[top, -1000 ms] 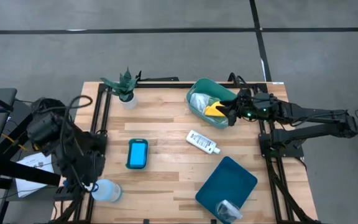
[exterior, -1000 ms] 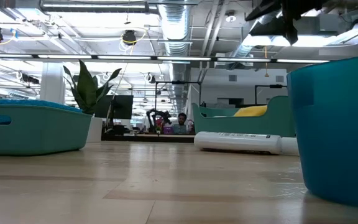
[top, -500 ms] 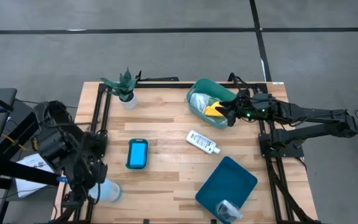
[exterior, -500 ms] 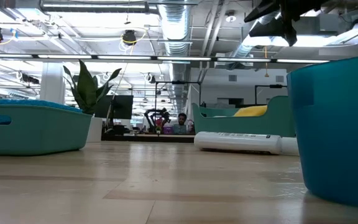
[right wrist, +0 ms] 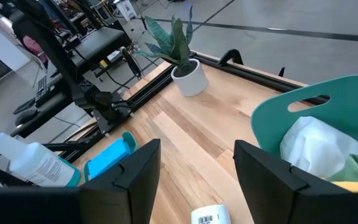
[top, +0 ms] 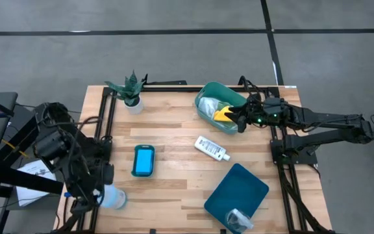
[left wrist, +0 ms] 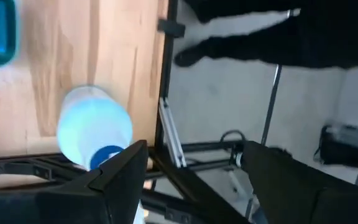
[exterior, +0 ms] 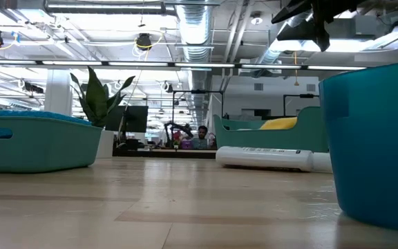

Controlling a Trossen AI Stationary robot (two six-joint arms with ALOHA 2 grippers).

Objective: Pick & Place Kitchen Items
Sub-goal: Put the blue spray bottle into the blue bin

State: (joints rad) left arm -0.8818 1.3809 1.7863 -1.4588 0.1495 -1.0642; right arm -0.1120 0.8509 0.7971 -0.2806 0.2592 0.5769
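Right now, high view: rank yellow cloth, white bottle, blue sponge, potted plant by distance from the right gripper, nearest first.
From the right gripper, open beside the teal tub:
1. yellow cloth, in the tub, right by the gripper
2. white bottle, lying mid-table
3. blue sponge, left of centre
4. potted plant, far-left back corner; close to the sponge's distance

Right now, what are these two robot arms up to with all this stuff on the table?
They are sorting kitchen items. The left gripper, fingers open, hangs by the pale-blue spray bottle at the table's near left corner, not holding it. The right gripper, also open and empty, hovers beside the teal tub holding cloths. A white bottle lies mid-table.
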